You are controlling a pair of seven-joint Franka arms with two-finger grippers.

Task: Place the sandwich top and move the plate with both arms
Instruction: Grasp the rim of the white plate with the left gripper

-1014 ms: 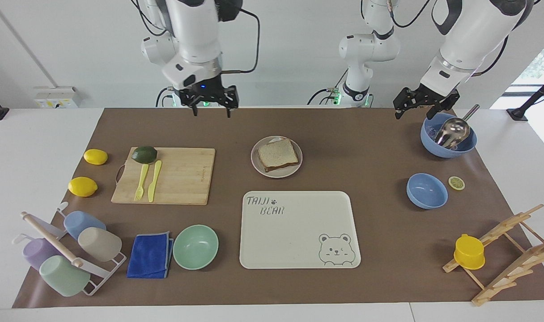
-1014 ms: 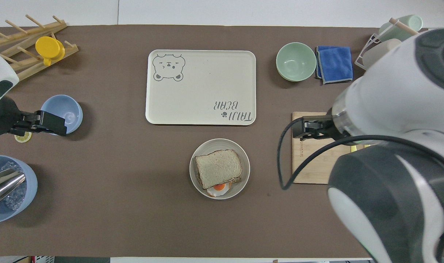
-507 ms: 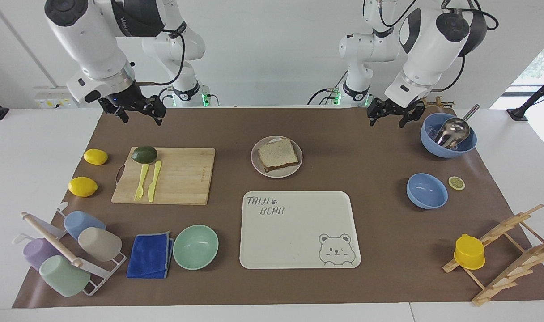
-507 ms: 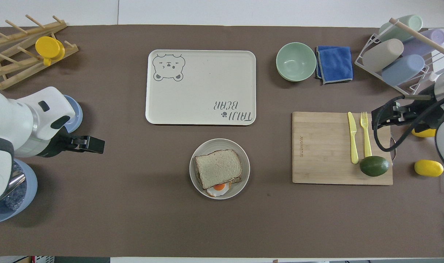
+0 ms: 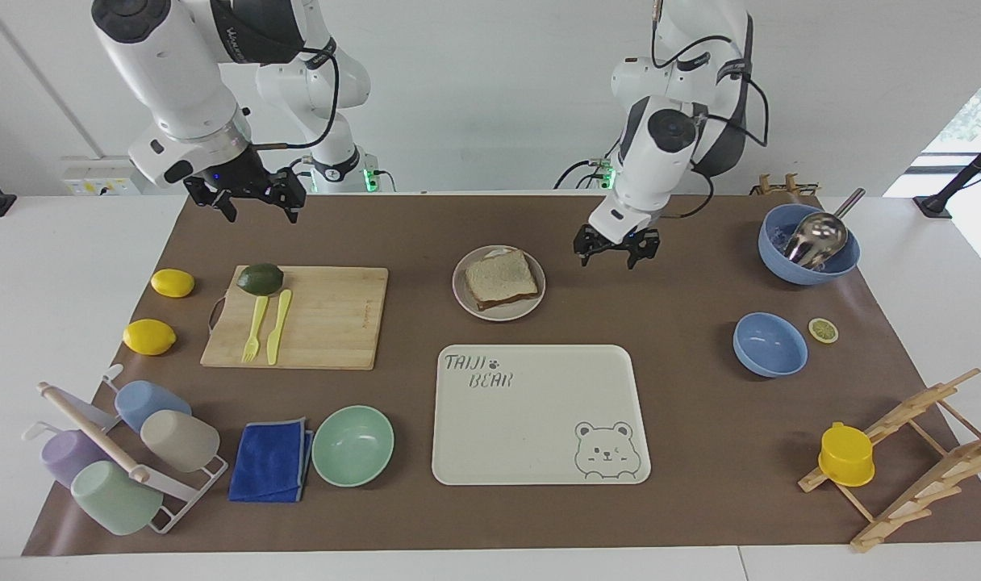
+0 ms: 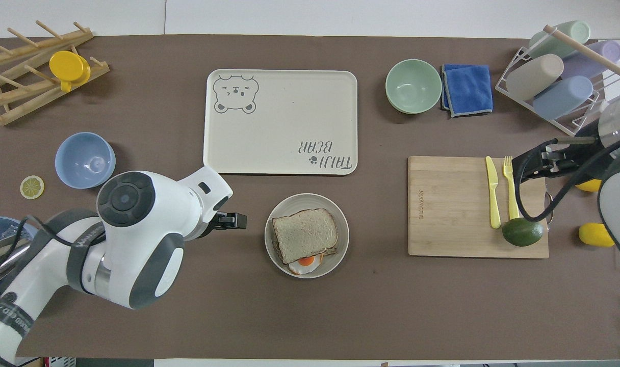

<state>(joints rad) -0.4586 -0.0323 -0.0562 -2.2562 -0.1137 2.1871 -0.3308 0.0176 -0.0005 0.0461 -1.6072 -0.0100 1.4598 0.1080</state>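
Observation:
The sandwich top (image 5: 500,277), a plain white bread slice, lies on the sandwich on the small round plate (image 5: 459,284). In the overhead view the bread (image 6: 304,234) covers most of a fried egg that peeks out at the edge nearer the robots, on the plate (image 6: 306,200). My left gripper (image 5: 615,252) is open and empty. It hangs low over the mat beside the plate, toward the left arm's end, apart from the rim; it also shows in the overhead view (image 6: 234,220). My right gripper (image 5: 252,206) is open and empty, raised over the cutting board's end (image 6: 537,164).
A cream bear tray (image 5: 539,415) lies farther from the robots than the plate. A wooden cutting board (image 5: 329,319) holds an avocado (image 5: 260,279), a yellow fork and a yellow knife. Two blue bowls (image 5: 770,344), one with a metal scoop, stand toward the left arm's end. A mint-green bowl (image 5: 352,445) stands beside a blue cloth.
My left gripper has swung from beside the scoop bowl toward the plate and come down lower. My right gripper went from the cutting board's inner edge to its outer end and now holds there.

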